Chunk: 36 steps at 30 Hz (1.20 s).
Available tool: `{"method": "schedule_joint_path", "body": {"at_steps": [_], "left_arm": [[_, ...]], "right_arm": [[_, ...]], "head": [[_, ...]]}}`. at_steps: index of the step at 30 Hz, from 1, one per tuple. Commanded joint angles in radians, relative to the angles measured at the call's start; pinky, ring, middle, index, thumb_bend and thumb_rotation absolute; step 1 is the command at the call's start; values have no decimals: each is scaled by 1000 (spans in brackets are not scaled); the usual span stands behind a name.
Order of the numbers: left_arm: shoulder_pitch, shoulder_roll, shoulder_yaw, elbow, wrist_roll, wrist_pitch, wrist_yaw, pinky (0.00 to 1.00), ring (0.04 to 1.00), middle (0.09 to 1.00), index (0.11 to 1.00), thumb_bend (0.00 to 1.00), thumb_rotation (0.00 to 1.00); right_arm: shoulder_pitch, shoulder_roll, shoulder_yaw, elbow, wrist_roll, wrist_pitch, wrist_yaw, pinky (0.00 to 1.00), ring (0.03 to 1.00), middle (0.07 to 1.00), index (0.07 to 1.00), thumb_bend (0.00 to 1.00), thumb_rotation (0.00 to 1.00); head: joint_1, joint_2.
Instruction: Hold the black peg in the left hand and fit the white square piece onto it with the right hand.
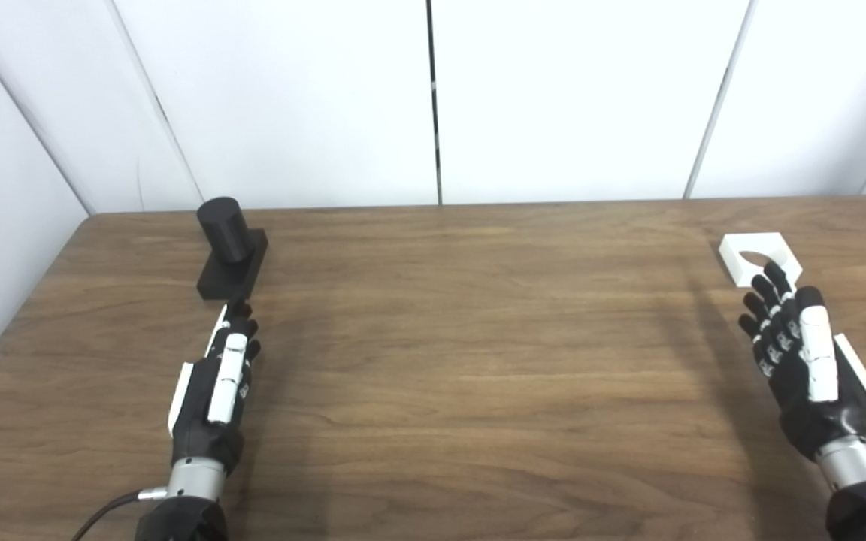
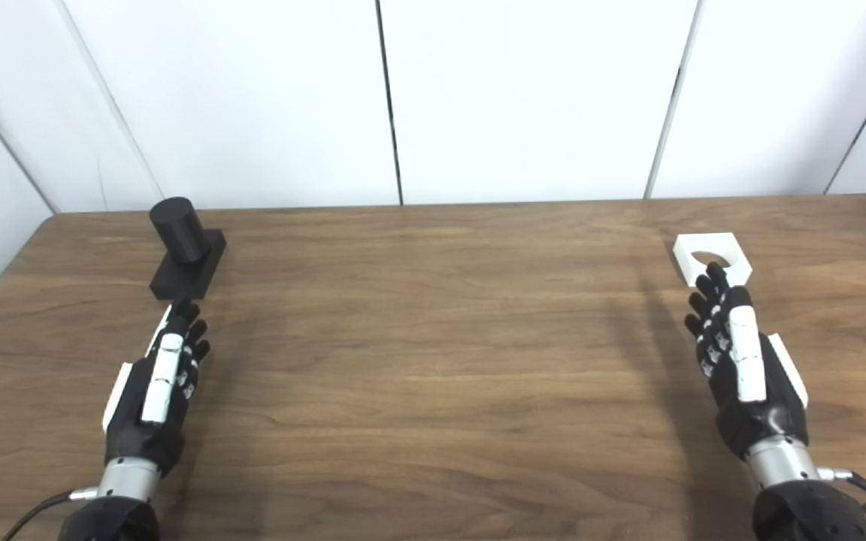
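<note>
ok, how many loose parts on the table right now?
2. The black peg stands far left, ahead of the left hand; the white square piece lies far right, at the right hand fingers. Nothing seems hidden.

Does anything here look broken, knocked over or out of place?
Nothing stands out. The black peg stands upright on the table, the white square piece lies flat, and the left hand and right hand are empty.

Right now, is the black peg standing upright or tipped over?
Upright. The black peg stands with its round top up and its flat base on the table, ahead of the open left hand, which holds nothing.
</note>
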State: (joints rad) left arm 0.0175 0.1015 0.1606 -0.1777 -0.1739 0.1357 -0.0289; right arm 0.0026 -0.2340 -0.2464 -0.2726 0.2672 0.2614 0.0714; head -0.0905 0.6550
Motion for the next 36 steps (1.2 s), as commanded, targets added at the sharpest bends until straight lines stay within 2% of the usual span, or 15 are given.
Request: {"method": "schedule_joint_path", "body": {"at_steps": [1, 12, 27, 31, 33, 36], "left_arm": [[-31, 18, 6, -28, -11, -25, -7, 1000, 1000, 1000, 1000, 557, 823], [-36, 13, 2, -41, -11, -18, -14, 1000, 1000, 1000, 1000, 560, 812], [-35, 6, -10, -64, 3, 2, -6, 1000, 1000, 1000, 1000, 542, 796], [-37, 24, -28, -93, 100, 37, 22, 1000, 1000, 1000, 1000, 509, 833], [-41, 28, -39, -117, 163, 57, 40, 1000, 1000, 1000, 1000, 483, 789], [-51, 52, -71, -170, 339, 112, 82, 1000, 1000, 1000, 1000, 517, 777]], "right_arm": [[-34, -12, -5, -45, 8, -11, 0, 1000, 1000, 1000, 1000, 511, 1000], [-32, -23, -4, -53, 2, -5, 3, 1000, 1000, 1000, 1000, 534, 1000], [-31, -25, -10, -47, 11, -2, 8, 1000, 1000, 1000, 1000, 500, 1000], [-31, -28, -11, -41, 13, 1, 9, 1000, 1000, 1000, 1000, 510, 1000], [-31, -31, -12, -37, 17, 2, 13, 1000, 1000, 1000, 1000, 518, 1000], [-30, -41, -9, -38, 15, 7, 17, 1000, 1000, 1000, 1000, 525, 1000]], "head": [[-2, 1], [3, -2], [24, -3], [29, -3], [34, -5], [41, -5]]}}
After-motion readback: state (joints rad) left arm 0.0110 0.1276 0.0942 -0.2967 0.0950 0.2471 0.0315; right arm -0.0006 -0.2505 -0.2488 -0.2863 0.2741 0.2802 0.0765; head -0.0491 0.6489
